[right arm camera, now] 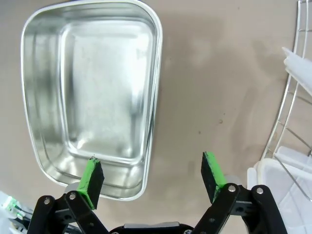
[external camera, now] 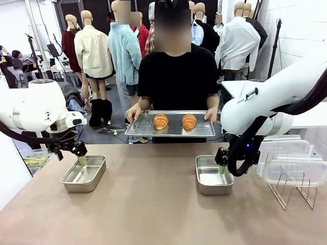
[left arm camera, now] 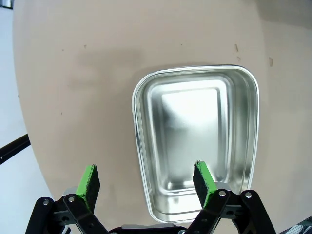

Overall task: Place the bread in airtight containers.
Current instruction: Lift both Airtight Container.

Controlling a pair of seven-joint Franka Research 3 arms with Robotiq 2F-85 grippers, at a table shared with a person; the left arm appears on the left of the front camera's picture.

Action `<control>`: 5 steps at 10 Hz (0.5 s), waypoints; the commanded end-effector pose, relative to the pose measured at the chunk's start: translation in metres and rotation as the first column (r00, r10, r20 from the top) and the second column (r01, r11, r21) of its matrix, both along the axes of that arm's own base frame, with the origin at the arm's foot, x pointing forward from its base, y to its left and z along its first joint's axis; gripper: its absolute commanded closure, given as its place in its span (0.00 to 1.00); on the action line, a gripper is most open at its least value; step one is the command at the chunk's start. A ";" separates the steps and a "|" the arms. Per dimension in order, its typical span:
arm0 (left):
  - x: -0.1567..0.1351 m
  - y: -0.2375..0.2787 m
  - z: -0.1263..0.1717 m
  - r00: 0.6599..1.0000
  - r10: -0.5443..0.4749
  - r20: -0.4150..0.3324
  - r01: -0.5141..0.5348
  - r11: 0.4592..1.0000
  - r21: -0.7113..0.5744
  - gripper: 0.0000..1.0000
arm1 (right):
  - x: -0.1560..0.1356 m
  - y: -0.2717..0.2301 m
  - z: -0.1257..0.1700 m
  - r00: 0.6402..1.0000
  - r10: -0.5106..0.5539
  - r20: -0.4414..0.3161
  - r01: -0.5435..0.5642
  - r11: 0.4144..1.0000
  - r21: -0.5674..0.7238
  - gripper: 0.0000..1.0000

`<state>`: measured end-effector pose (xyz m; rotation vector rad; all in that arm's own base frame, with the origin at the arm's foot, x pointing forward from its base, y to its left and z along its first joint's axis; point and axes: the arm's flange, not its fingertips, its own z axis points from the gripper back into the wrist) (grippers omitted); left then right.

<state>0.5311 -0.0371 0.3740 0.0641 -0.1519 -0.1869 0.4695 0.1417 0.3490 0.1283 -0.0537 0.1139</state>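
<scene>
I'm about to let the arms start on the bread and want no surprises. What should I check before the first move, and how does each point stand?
1. The robot's left hand open: ok.
2. The robot's right hand open: ok.
3. The left tin empty, lid off: ok.
4. The right tin empty, lid off: ok.
5. The croissants set down on the table: not ok, both lie on the tray that the person holds at the far side.

Bright, even light from overhead leaves only soft, faint shadows on the table. Glare whitens the floors of the left tin and right tin, and both wrist views bow at their edges.
</scene>
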 end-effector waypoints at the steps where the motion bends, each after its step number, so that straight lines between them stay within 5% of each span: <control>1: 0.013 0.006 -0.014 0.999 0.011 -0.046 -0.013 0.999 -0.041 0.00 | 0.009 0.010 -0.017 1.000 -0.002 0.002 0.002 1.000 -0.021 0.00; 5: 0.023 0.006 -0.032 0.995 0.009 -0.096 -0.014 0.998 -0.055 0.00 | 0.014 0.017 -0.033 0.999 -0.031 0.010 0.031 0.999 -0.040 0.00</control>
